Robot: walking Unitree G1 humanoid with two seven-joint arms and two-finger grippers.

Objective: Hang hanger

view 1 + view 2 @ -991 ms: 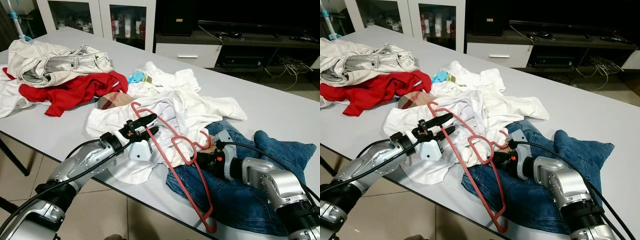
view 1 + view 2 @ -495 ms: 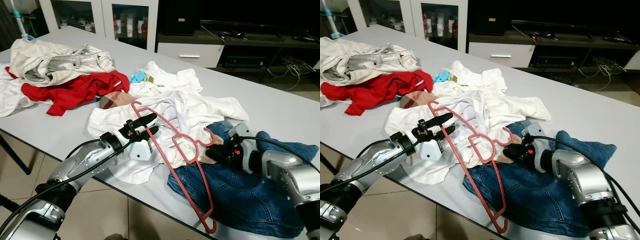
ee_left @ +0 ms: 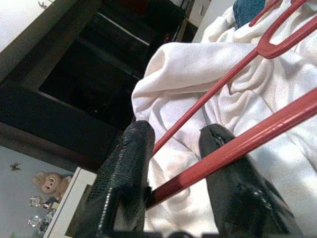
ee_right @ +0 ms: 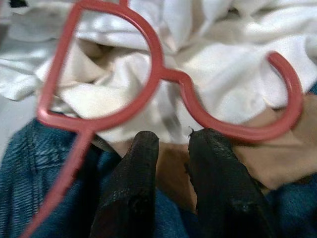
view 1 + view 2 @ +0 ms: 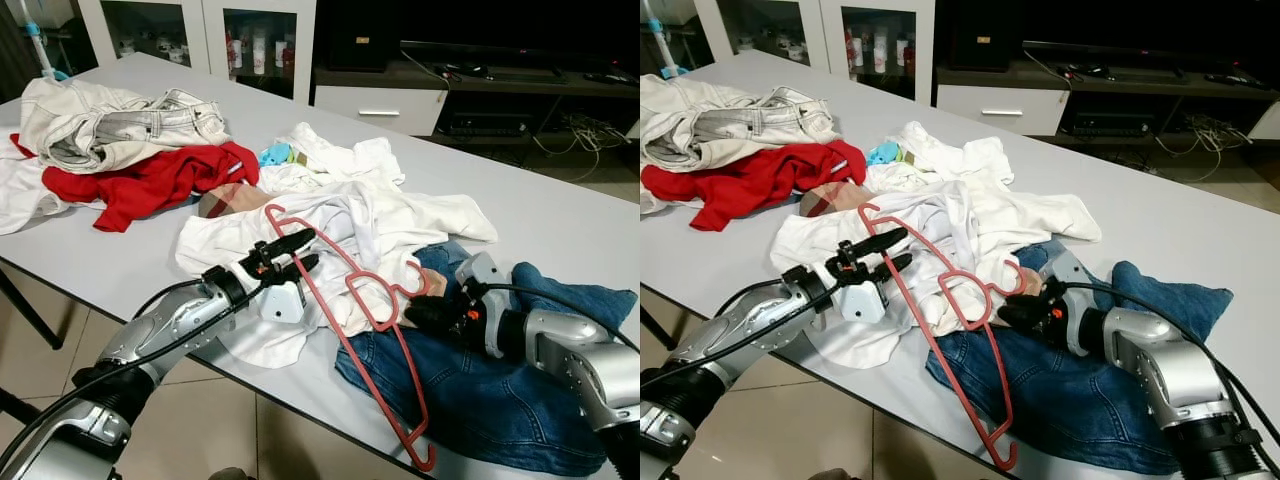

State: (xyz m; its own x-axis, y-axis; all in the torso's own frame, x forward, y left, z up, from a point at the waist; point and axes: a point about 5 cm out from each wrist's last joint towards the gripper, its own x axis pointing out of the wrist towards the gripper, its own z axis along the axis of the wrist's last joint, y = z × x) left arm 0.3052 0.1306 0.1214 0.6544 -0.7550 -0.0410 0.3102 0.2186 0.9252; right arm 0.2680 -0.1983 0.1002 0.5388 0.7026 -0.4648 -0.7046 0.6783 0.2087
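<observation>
A red plastic hanger [image 5: 346,340] lies slanted over white clothes [image 5: 400,215] and blue jeans [image 5: 480,400] on the grey table [image 5: 560,220]. My left gripper [image 5: 295,255] is shut on the hanger's long bar near its upper corner; in the left wrist view the hanger's bar [image 3: 257,134] runs between the fingers. My right gripper [image 5: 412,315] is slightly open and holds nothing. It hovers low over the jeans, tips just short of the hanger's neck and hook [image 4: 158,74], over a tan cloth [image 4: 257,158].
A red garment [image 5: 150,180] and pale denim [image 5: 110,125] are heaped at the table's far left. The near table edge runs just under both arms, with tiled floor below. A dark TV stand [image 5: 520,100] and a glass cabinet [image 5: 250,40] stand behind the table.
My right gripper swung right, away from the hanger's neck, then came back a little toward the hook. The left gripper stays on the bar.
</observation>
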